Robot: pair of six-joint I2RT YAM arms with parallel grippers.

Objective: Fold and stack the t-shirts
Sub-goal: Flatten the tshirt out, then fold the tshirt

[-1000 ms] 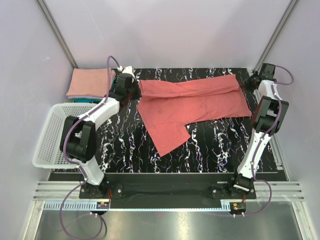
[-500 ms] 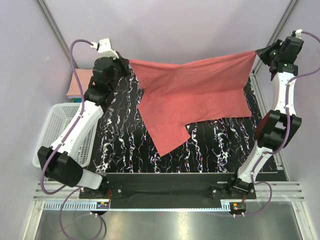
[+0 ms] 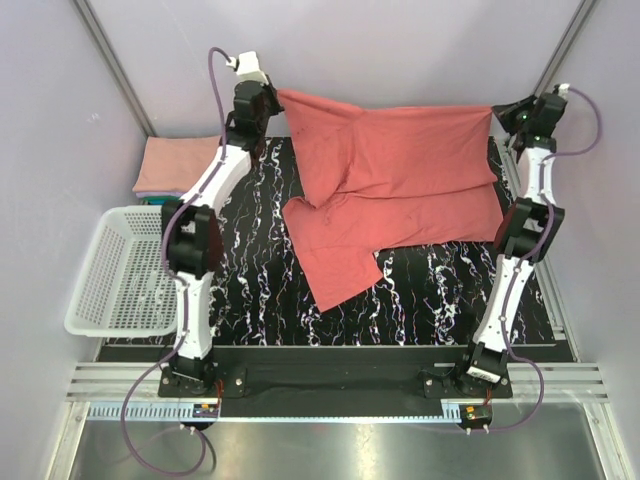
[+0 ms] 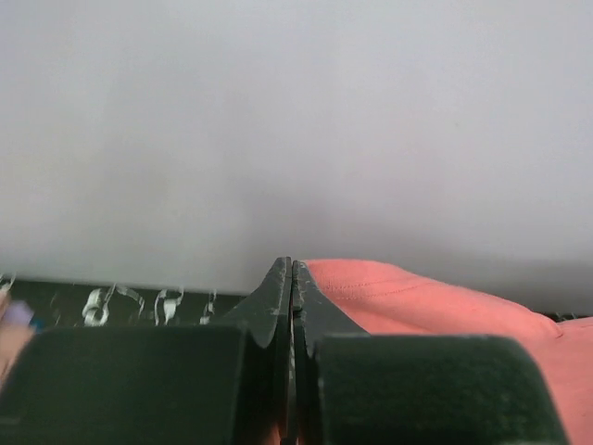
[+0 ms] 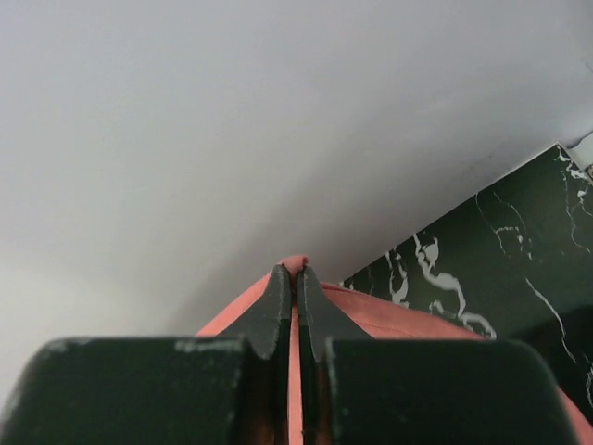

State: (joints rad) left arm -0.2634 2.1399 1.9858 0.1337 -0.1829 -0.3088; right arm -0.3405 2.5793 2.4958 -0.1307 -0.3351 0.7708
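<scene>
Black marbled tabletop (image 3: 250,270) carries the lower half of the coral-red t-shirt (image 3: 400,185); its far edge hangs lifted between the left gripper (image 3: 274,95) and right gripper (image 3: 498,110), each clamped on a corner; folded t-shirts (image 3: 178,165) sit far left

Left gripper (image 3: 268,98) and right gripper (image 3: 505,113): a second ago low at the far edge of the table (image 3: 420,300), now up high near the back wall (image 3: 380,50), with both arms stretched long. Far edge of the coral-red t-shirt (image 3: 400,165): lay flat then, now hangs lifted between them. Half a second ago it was spread wide and taut. The corners have since come closer together and the cloth is slacker, its left part sagging in a fold over the part on the table.
</scene>
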